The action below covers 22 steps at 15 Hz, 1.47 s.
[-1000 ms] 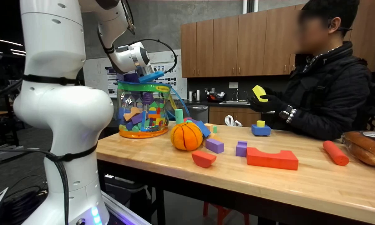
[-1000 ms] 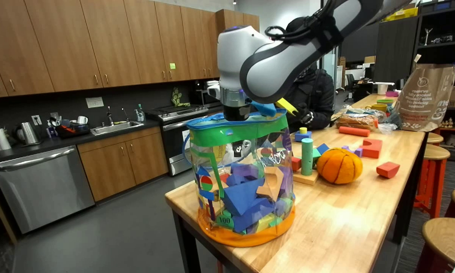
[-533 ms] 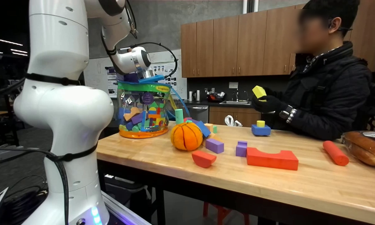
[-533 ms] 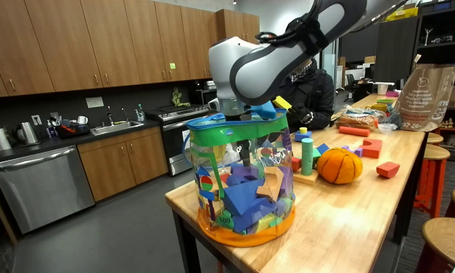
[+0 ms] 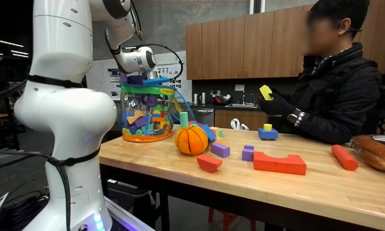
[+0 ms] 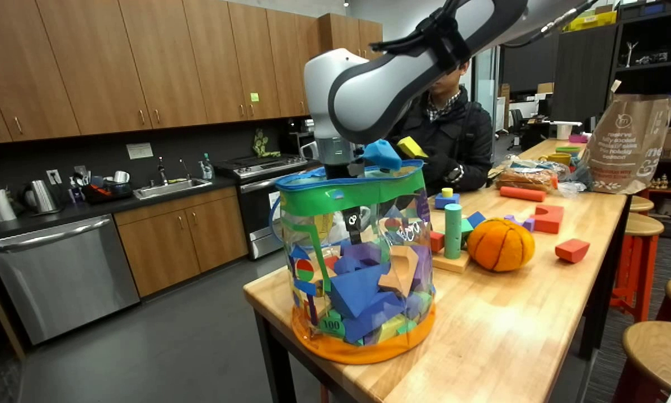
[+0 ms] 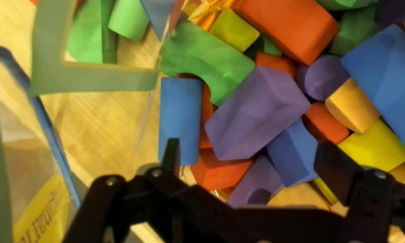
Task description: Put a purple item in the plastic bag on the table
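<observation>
The plastic bag stands upright and open at the end of the wooden table, with colourful blocks inside. My gripper points down into the bag's mouth. Its black fingers show through the clear wall, above the blocks. In the wrist view the fingers are wide apart, with nothing held between them. A large purple block and a smaller purple piece lie in the bag below. On the table, a purple block lies beside the orange ball, and another purple piece lies farther right.
A green cylinder stands near the bag, with other blocks round the ball. Red blocks lie along the table. A person holding a yellow block sits behind it. Bread and a paper bag are farther along.
My wrist has come down over the bag's mouth, and the arm has shifted left in an exterior view. The person's yellow block has tilted slightly. The blocks in the bag look unchanged.
</observation>
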### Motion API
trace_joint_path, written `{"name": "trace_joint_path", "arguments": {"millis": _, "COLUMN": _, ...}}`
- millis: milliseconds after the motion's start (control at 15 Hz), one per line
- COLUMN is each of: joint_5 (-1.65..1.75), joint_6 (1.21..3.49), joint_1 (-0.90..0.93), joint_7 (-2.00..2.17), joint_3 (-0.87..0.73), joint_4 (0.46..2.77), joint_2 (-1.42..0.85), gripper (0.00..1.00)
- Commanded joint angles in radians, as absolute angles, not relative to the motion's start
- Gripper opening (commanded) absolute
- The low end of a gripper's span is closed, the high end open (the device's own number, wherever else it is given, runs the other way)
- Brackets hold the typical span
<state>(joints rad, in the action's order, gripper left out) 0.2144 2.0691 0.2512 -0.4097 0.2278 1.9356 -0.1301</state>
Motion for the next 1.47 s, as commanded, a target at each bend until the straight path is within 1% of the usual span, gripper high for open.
{"name": "trace_joint_path", "arguments": {"millis": 0, "joint_5": 0.215, "joint_6": 2.066, "joint_1": 0.245, "joint_7": -0.408, "joint_3": 0.235, "joint_4": 1.931, "joint_2": -0.131, "gripper": 1.00}}
{"name": "trace_joint_path", "arguments": {"millis": 267, "joint_5": 0.212, "joint_6": 2.065, "joint_1": 0.245, "joint_7": -0.410, "joint_3": 0.236, "joint_4": 1.932, "joint_2": -0.134, "gripper": 1.00}}
{"name": "trace_joint_path", "arguments": {"millis": 333, "joint_5": 0.184, "joint_6": 2.097, "joint_1": 0.244, "joint_7": -0.404, "joint_3": 0.241, "joint_4": 2.001, "joint_2": -0.079, "gripper": 1.00}}
{"name": "trace_joint_path", "arguments": {"millis": 1133, "joint_5": 0.250, "joint_6": 2.233, "joint_1": 0.241, "joint_7": -0.299, "joint_3": 0.225, "joint_4": 2.080, "joint_2": -0.105, "gripper": 1.00}}
{"name": "trace_joint_path", "arguments": {"millis": 1400, "joint_5": 0.310, "joint_6": 2.205, "joint_1": 0.245, "joint_7": -0.259, "joint_3": 0.223, "joint_4": 2.079, "joint_2": -0.114, "gripper": 1.00}}
